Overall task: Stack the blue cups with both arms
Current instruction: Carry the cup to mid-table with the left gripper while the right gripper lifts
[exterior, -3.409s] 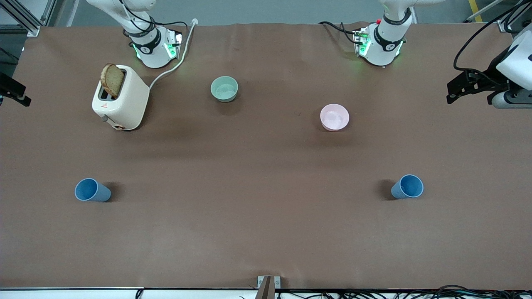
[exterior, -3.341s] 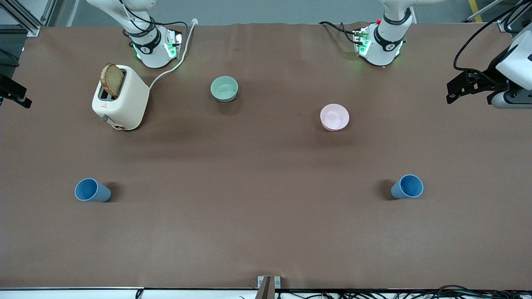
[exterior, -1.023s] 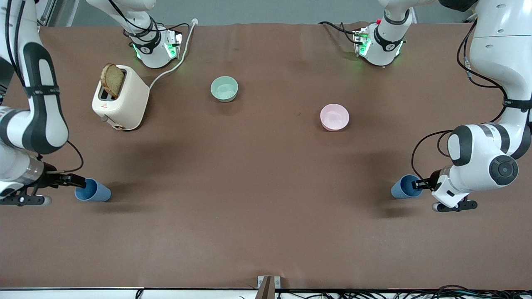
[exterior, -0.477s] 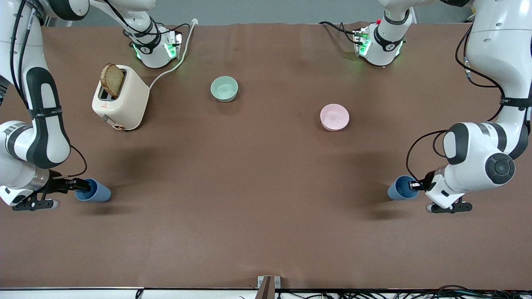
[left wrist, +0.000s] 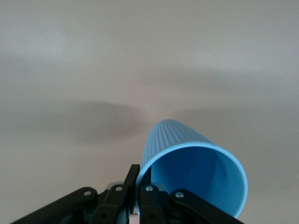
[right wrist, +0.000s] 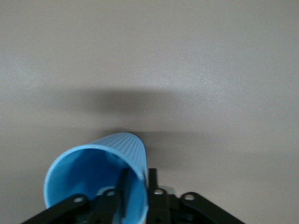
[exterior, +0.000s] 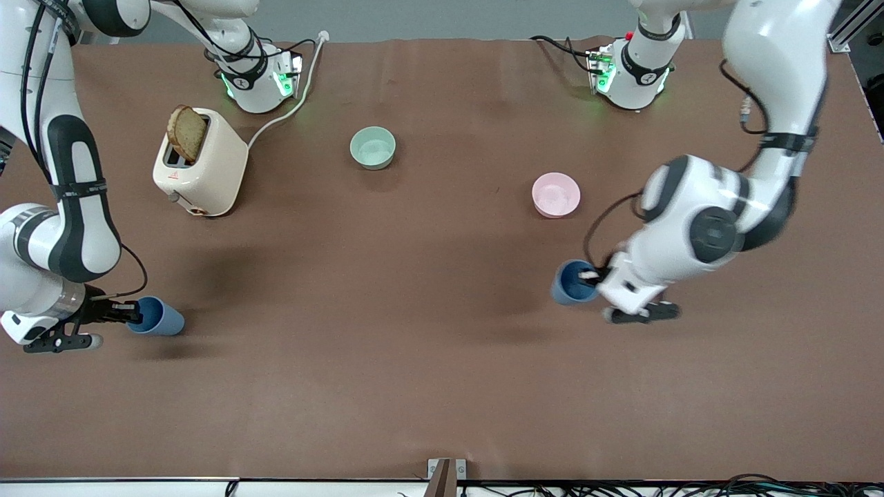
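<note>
One blue cup (exterior: 570, 283) hangs tilted in my left gripper (exterior: 592, 276), over the table a little nearer the front camera than the pink bowl. In the left wrist view the gripper (left wrist: 139, 184) is shut on the rim of this cup (left wrist: 196, 170), one finger inside and one outside. The other blue cup (exterior: 159, 317) is at the right arm's end of the table. My right gripper (exterior: 135, 315) is at its rim. In the right wrist view the gripper (right wrist: 138, 184) is closing on the wall of that cup (right wrist: 93, 175).
A cream toaster (exterior: 204, 172) with a bread slice stands near the right arm's base, its cable running to the table's back edge. A pale green bowl (exterior: 373, 147) and a pink bowl (exterior: 556, 195) sit between the bases and the cups.
Both arms came down to the cups; the left gripped its cup's rim, and the right is still closing. The left arm has now carried its cup off its spot toward the table's middle. The right arm's cup has stayed in place.
</note>
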`<state>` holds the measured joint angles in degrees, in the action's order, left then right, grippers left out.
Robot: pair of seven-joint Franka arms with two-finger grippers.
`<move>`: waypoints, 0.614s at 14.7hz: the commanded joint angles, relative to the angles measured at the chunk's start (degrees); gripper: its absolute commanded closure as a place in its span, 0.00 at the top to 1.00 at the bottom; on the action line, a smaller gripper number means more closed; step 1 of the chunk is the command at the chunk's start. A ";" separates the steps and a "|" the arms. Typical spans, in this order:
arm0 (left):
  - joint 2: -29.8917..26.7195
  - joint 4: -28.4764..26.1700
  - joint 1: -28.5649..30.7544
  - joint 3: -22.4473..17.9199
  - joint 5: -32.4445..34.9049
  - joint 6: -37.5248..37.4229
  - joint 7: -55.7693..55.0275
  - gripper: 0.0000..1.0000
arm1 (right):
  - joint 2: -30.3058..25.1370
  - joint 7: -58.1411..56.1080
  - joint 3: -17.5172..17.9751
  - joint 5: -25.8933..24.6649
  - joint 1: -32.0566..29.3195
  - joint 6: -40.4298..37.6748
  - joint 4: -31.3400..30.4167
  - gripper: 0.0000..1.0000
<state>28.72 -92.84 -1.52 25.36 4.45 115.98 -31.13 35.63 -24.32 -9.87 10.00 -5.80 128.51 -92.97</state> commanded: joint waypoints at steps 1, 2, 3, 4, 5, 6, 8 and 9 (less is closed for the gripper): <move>6.50 4.84 -10.04 -0.48 5.29 0.47 -12.05 0.01 | -0.04 0.84 -0.59 1.16 0.61 -0.80 0.68 0.03; 9.31 7.12 -13.04 -0.40 7.14 1.08 -18.20 0.01 | -0.56 2.25 -0.59 1.16 0.96 -1.41 0.69 0.03; 11.25 8.71 -15.16 -0.48 8.64 1.26 -22.88 0.01 | -1.44 3.30 -0.50 1.07 1.22 -3.07 0.69 0.03; 12.32 9.42 -15.96 -0.40 9.26 1.35 -26.14 0.01 | -3.18 3.75 -0.50 0.99 2.18 -4.83 0.69 0.03; 13.02 9.78 -17.36 -0.39 9.27 1.79 -27.57 0.01 | -5.29 4.80 -0.59 0.99 3.41 -6.67 0.60 0.03; 13.47 9.78 -19.11 -0.39 9.27 2.66 -29.15 0.01 | -7.14 7.25 -0.50 0.72 4.03 -9.65 0.68 0.03; 14.70 9.78 -20.36 -0.39 8.92 4.07 -32.49 0.02 | -12.05 13.66 -0.15 0.37 5.88 -15.97 0.60 0.03; 15.14 9.78 -20.36 -0.39 8.74 4.17 -33.29 0.05 | -13.82 15.34 0.98 0.46 5.97 -18.79 0.68 0.02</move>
<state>42.92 -84.63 -21.71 25.11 12.79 120.13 -62.28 28.05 -13.26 -9.75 10.12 -0.82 114.48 -89.94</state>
